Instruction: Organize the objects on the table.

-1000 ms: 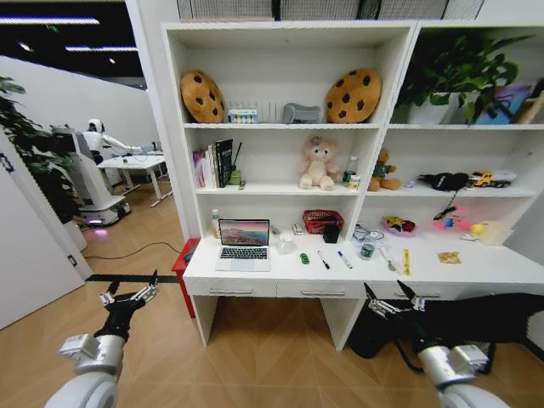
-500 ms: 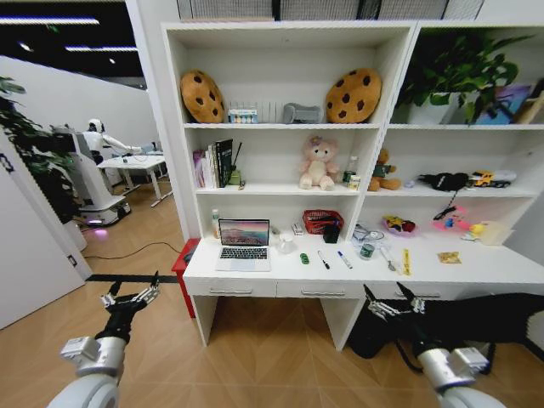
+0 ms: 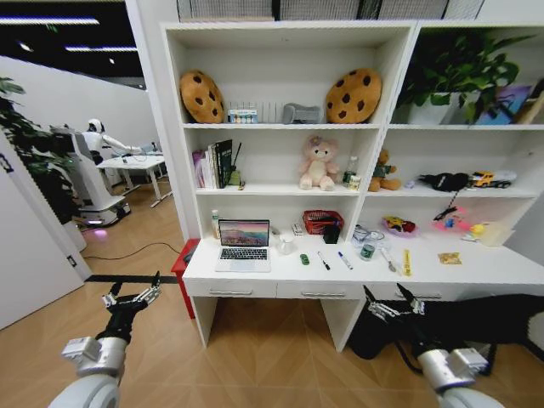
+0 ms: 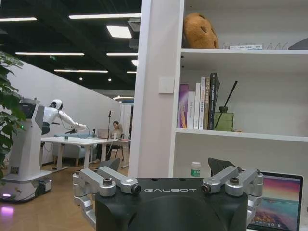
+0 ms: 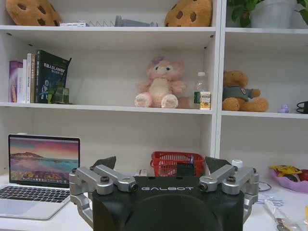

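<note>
Right now I am holding my left gripper and right gripper raised before the table, both with fingers spread and pinching nothing. On its top are lying the open laptop, a green toy car and two marker pens.

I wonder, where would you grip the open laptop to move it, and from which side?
Probably shut it first. The laptop sits open, its screen upright and facing the robot, base flat on the table. Then grip the thin base's front edge, coming from the robot's side; the left gripper, open, is nearer.
</note>
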Robot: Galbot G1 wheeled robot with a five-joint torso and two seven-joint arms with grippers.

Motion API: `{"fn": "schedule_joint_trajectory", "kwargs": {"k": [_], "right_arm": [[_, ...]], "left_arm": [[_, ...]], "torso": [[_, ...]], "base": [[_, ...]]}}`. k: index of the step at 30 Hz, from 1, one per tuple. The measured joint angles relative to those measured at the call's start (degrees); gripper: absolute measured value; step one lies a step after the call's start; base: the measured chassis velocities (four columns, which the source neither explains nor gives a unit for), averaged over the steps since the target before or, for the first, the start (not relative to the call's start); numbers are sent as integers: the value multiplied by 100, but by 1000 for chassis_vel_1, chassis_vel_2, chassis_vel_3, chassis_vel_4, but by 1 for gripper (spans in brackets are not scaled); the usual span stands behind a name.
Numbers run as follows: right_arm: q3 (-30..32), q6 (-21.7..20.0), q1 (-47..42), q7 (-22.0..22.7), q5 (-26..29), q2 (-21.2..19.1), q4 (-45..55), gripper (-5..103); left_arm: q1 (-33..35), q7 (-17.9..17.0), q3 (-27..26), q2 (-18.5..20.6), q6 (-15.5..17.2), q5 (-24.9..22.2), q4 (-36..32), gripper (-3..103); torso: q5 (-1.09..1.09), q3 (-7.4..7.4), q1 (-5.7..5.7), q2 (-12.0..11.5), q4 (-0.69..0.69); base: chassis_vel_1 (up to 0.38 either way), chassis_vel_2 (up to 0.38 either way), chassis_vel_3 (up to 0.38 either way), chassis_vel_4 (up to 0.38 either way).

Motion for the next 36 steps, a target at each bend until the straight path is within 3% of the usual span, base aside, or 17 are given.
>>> {"fn": "schedule_joint_trajectory", "kwargs": {"k": [36], "right_arm": [[12,-37,-32,-62,-15,37,-5,100]], "left_arm": [[10,-18,34,-50,37,20,-44,100]], "torso": [[0,0,0,0,0]], "base": [[-39,46,49,-49]]}}
